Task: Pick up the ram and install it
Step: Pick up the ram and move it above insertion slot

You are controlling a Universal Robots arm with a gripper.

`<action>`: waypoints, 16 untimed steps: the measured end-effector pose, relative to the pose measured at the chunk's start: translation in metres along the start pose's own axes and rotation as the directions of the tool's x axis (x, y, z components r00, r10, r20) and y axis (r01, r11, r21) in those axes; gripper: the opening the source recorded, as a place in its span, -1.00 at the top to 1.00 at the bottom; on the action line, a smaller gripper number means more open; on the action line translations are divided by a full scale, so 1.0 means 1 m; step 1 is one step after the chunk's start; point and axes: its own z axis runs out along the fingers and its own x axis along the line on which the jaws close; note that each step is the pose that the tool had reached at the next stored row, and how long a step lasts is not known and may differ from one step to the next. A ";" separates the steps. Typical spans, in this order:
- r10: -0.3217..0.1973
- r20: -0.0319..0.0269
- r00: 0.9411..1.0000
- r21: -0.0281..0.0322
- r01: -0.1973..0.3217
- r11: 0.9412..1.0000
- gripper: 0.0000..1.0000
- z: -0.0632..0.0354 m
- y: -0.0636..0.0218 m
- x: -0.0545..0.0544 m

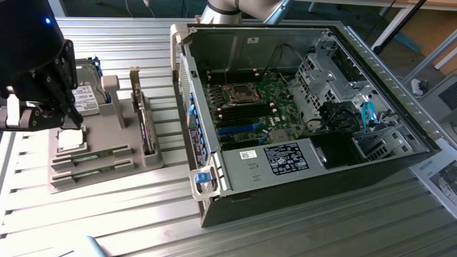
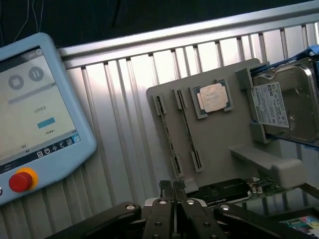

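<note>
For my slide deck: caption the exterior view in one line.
Tool poised by the gray tray where two ram sticks lie, beside the open computer case with its motherboard exposed.

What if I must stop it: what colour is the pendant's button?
The button is red on yellow; clearest in the wrist view.

ribbed metal table (image 1: 107,225), seemingly dark floor (image 1: 428,32).

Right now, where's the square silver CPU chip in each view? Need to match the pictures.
Exterior view: the square silver CPU chip lies in the grey parts tray at the exterior view's left, beside the green RAM sticks.
Wrist view: the chip sits in the tray's square recess, between the RAM sticks and the hard drive.
Shared landmark: the silver hard drive with a white label, held at the tray's edge near the chip.
</note>
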 end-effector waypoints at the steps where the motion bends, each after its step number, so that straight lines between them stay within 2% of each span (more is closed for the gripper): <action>1: -0.015 0.001 1.000 0.000 0.015 1.000 0.70 0.0003 0.0000 0.000; 3: -0.054 0.002 0.999 -0.002 0.054 0.999 0.70 0.0013 0.0000 0.000; 5: -0.068 0.003 0.998 -0.002 0.068 0.998 0.70 0.0039 0.0002 0.000; 10: -0.077 0.003 0.997 -0.003 0.077 0.997 0.70 0.0131 0.0006 0.000; 16: -0.085 0.004 0.996 -0.004 0.085 0.996 0.70 0.0310 0.0013 0.001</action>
